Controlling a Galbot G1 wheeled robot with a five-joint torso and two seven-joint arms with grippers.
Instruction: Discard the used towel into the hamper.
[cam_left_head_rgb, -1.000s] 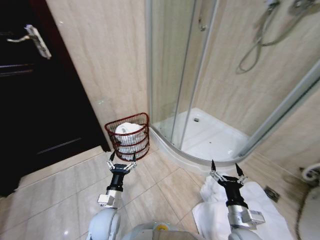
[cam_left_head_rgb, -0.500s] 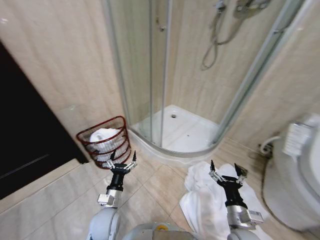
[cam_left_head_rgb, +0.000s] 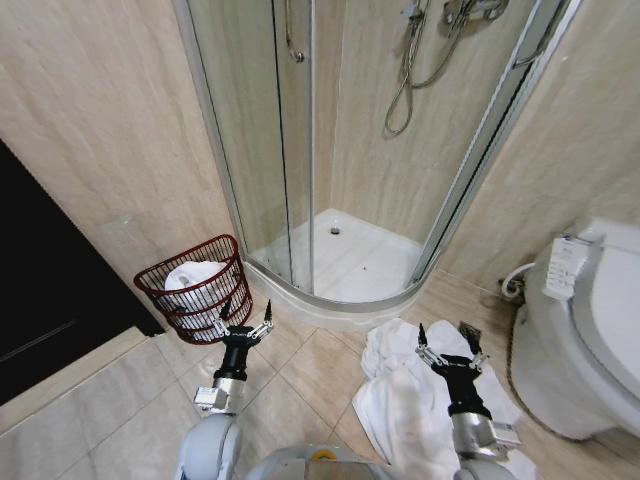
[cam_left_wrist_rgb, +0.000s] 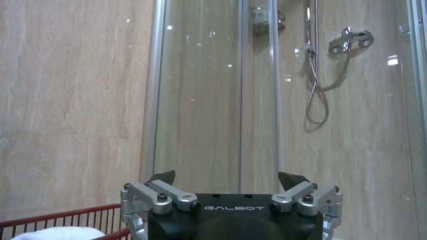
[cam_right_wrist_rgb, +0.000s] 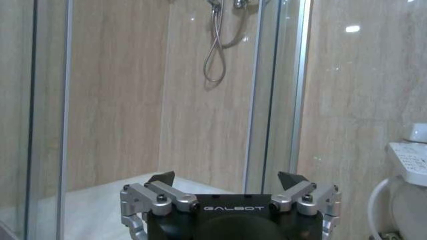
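Note:
The used towel (cam_left_head_rgb: 415, 405) lies crumpled and white on the floor tiles at the lower right, in front of the shower step. My right gripper (cam_left_head_rgb: 446, 343) hangs open just above it, with nothing between its fingers (cam_right_wrist_rgb: 161, 178). The hamper (cam_left_head_rgb: 190, 290), a dark red wire basket, stands against the wall at the left and holds a white towel (cam_left_head_rgb: 190, 277); its rim (cam_left_wrist_rgb: 63, 218) also shows low in the left wrist view. My left gripper (cam_left_head_rgb: 243, 318) is open and empty, just right of the hamper.
A curved glass shower enclosure (cam_left_head_rgb: 300, 150) with a white tray (cam_left_head_rgb: 350, 265) stands straight ahead. A toilet (cam_left_head_rgb: 590, 330) is at the right. A dark door (cam_left_head_rgb: 50, 290) stands at the left. Bare tiles (cam_left_head_rgb: 310, 380) lie between the hamper and the towel.
The whole view has swung to the right: door and hamper slid left, the toilet came into view. Both grippers hold the same pose, open.

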